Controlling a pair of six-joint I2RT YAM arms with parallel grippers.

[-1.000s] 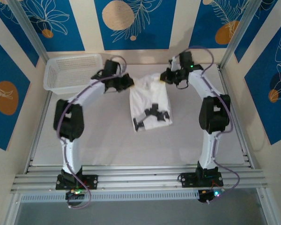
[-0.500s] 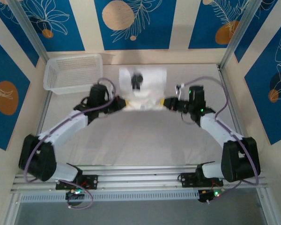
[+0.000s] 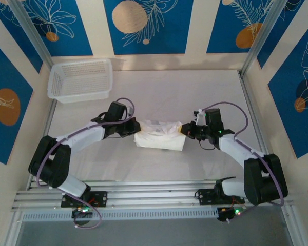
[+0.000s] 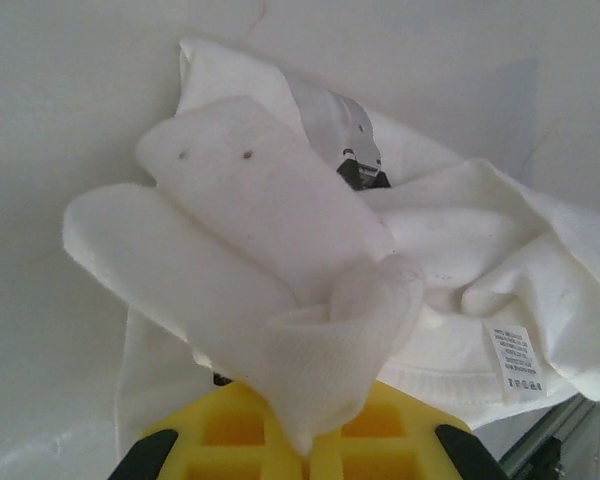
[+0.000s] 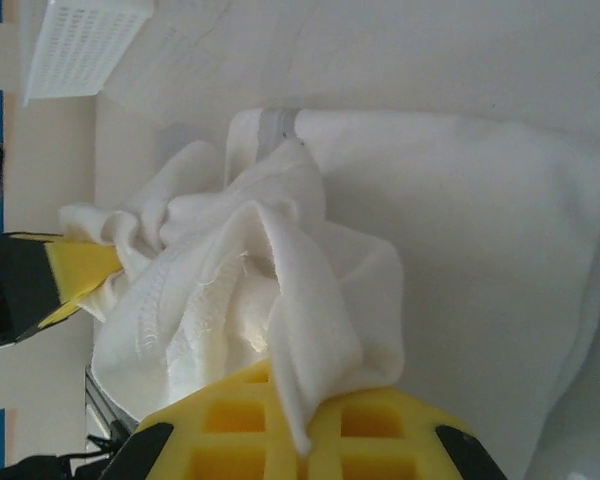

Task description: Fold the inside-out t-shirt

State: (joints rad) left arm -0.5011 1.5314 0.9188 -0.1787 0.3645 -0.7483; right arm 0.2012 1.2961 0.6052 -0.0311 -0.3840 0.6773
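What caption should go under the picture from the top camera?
Left arm and right arm, jaws shut, pinch opposite ends of the wrinkled white cloth t-shirt bunched on the pale table.

The white t-shirt lay as a compact folded bundle just below the centre of the overhead frame. Its long side ran left to right and dipped slightly toward the right. The thin cloth was wrinkled, and both short ends were drawn up into bunched folds. In the left wrist view the cloth was heaped across the middle, with a small printed label at the lower right. In the right wrist view crumpled folds sat left of centre, a smooth flat panel lay at the right, and a grey strip marked the upper edge.
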